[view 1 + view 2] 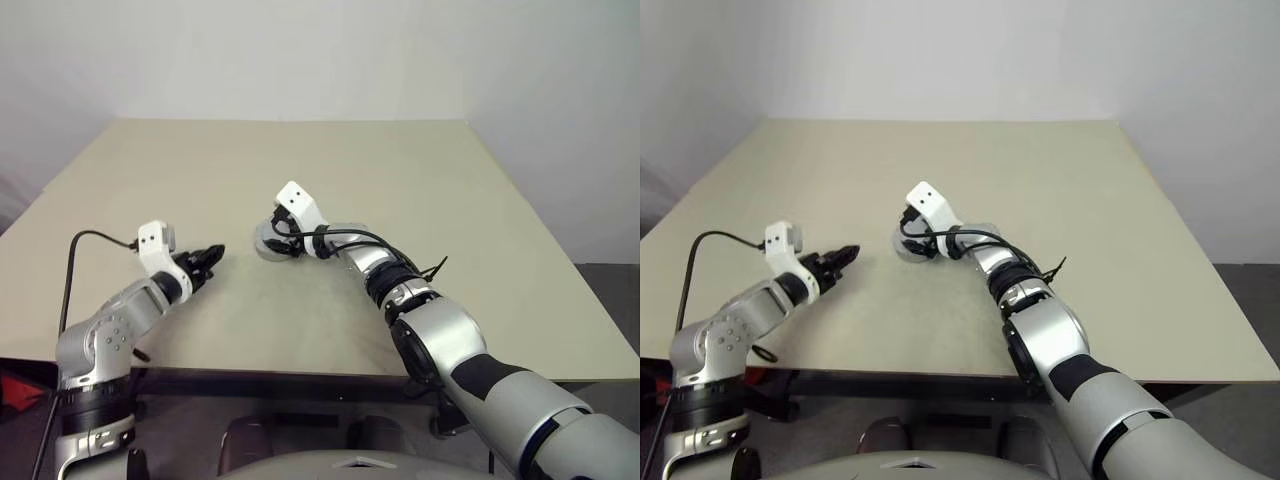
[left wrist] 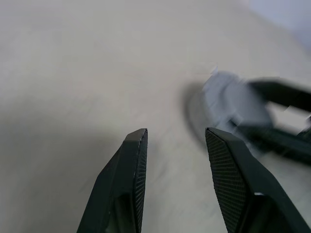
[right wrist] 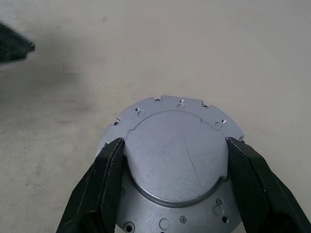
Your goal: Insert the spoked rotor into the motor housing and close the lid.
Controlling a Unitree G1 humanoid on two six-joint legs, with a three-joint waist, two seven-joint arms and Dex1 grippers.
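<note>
The motor housing [image 3: 170, 109] is a flat grey metal disc lying on the tan table [image 1: 400, 180], with its round raised lid [image 3: 175, 165] on top. My right gripper [image 3: 175, 143] is shut on the lid, one black finger [image 3: 109, 170] pressed against each side of it. The same gripper [image 1: 272, 238] and the housing [image 1: 262, 247] sit near the table's middle. My left gripper [image 1: 210, 257] hovers open and empty to the left of the housing, pointing toward it; the housing [image 2: 228, 97] looks blurred beyond the left fingers [image 2: 131, 165]. The spoked rotor is hidden.
A black cable [image 1: 340, 237] runs along my right forearm. Another black cable [image 1: 85, 240] loops off my left wrist. The table's front edge [image 1: 300, 372] lies close under both arms. A pale wall stands behind the far edge.
</note>
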